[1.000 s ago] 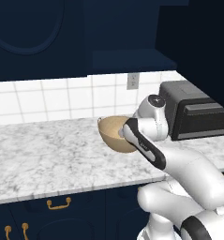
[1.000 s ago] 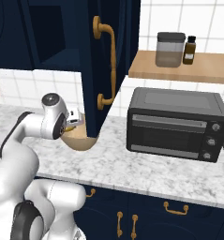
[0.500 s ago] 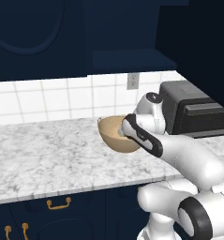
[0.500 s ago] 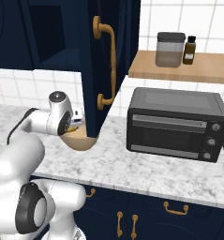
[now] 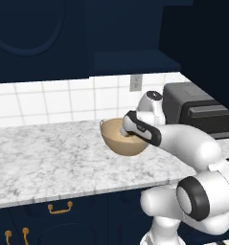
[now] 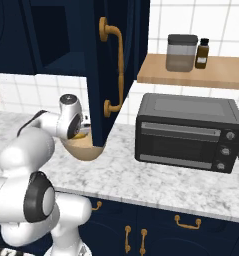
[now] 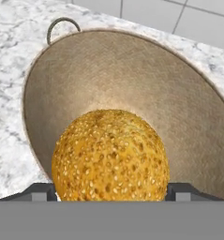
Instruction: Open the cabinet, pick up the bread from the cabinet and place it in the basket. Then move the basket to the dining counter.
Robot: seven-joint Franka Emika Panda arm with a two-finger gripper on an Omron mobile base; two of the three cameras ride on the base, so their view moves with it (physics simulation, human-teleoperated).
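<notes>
While the arm leaned in over the marble counter point(image 5: 49, 158), this is what I saw:

Bread: the bread point(image 7: 111, 157), a seeded golden bun, sat between the 2 dark fingertips point(image 7: 38, 192), above the basket's hollow; whether it touched the weave I could not tell.

Fingers: the gripper point(image 7: 111, 193) stood spread wide, one tip on either side of the bun and pressing on it; I judged it still held.

Basket: the basket point(image 5: 117, 143) rested on the counter just left of the toaster oven point(image 6: 186, 132), 1 loop handle on its far rim.

Change: over the last second the wrist swung back toward the wall over the basket, while the jaws kept the same wide spread and the basket stayed put.

Cabinet: the cabinet point(image 6: 108, 60) door hung open, its brass handle point(image 6: 116, 70) just above the basket.

Meaning: fetching looked done and the drop nearly so; what remained was to let go, back off, grasp the basket, and carry it to the dining counter.
</notes>
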